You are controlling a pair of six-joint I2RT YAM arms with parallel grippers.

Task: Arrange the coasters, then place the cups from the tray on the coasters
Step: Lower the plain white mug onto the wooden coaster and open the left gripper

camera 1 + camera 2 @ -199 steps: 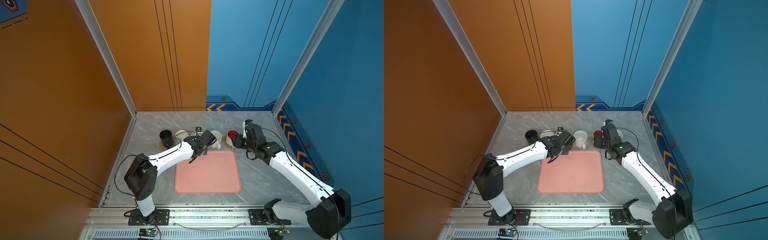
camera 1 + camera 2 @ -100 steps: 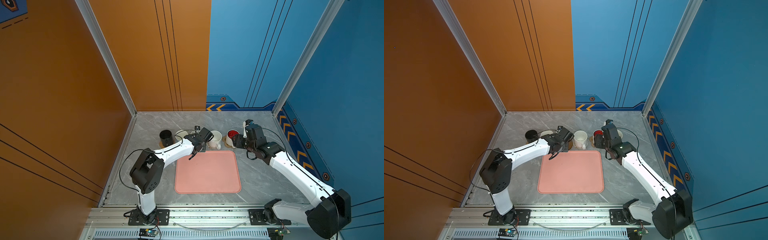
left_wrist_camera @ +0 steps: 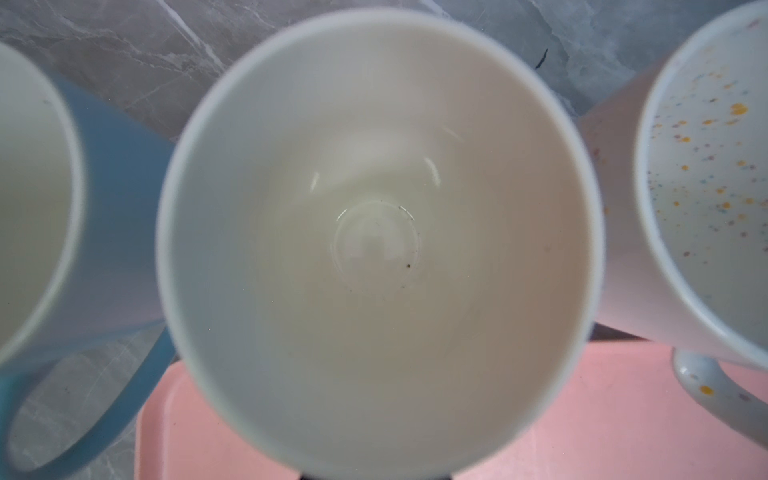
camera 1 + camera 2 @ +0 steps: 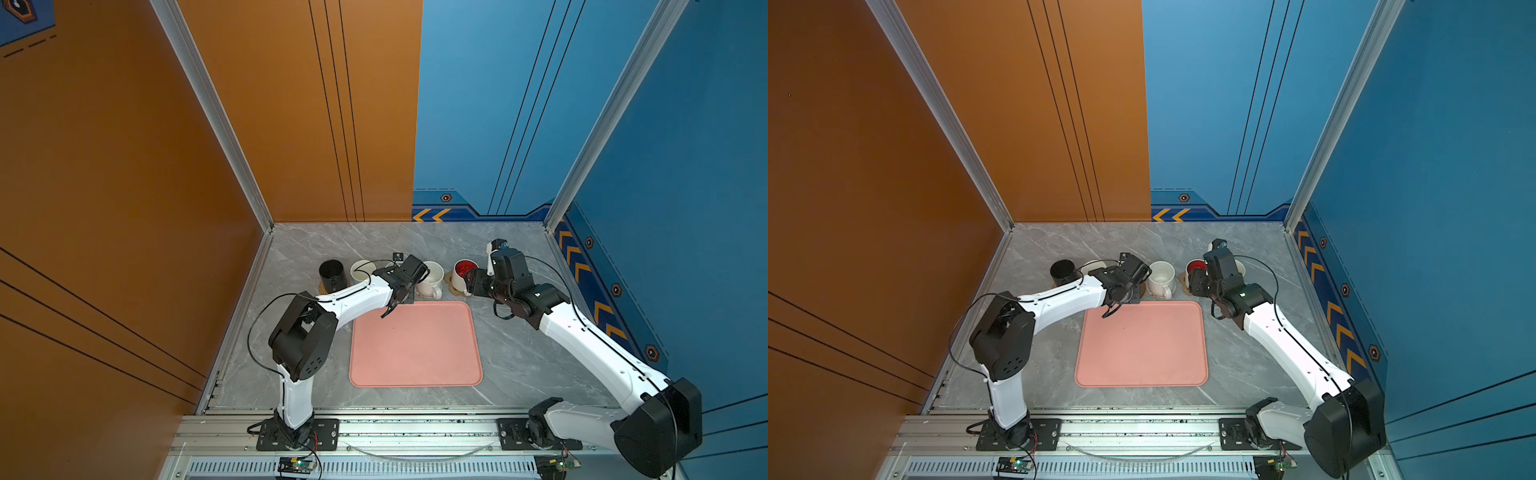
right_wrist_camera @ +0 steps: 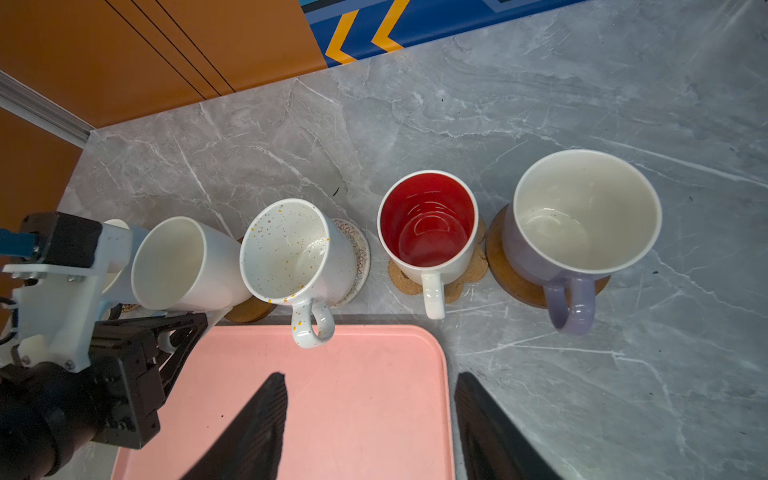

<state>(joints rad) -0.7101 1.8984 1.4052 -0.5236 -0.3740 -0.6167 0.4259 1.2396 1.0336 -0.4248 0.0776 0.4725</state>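
My left gripper (image 5: 179, 332) is shut on the handle of the plain white cup (image 5: 183, 266), which it holds tilted over a brown coaster (image 5: 249, 311). Beside it stand the speckled cup (image 5: 291, 249) on a woven coaster (image 5: 360, 257), the red-inside cup (image 5: 428, 224) on the paw-print coaster (image 5: 473, 266) and the lavender cup (image 5: 582, 216) on a brown coaster (image 5: 498, 257). The black cup (image 4: 332, 274) and light blue cup (image 4: 362, 270) stand at the row's left. My right gripper (image 5: 370, 399) hangs open over the far right corner of the pink tray (image 4: 415, 345), which holds no cups.
The row of cups runs along the tray's far edge on the grey marble table (image 4: 519, 353). An orange wall (image 4: 124, 208) closes the left side and a blue wall (image 4: 685, 208) the right. The arm bases sit on a rail (image 4: 415, 432) at the front.
My left gripper has carried the white cup a little farther back toward the row, and that arm's elbow has swung in. The right arm has not moved.
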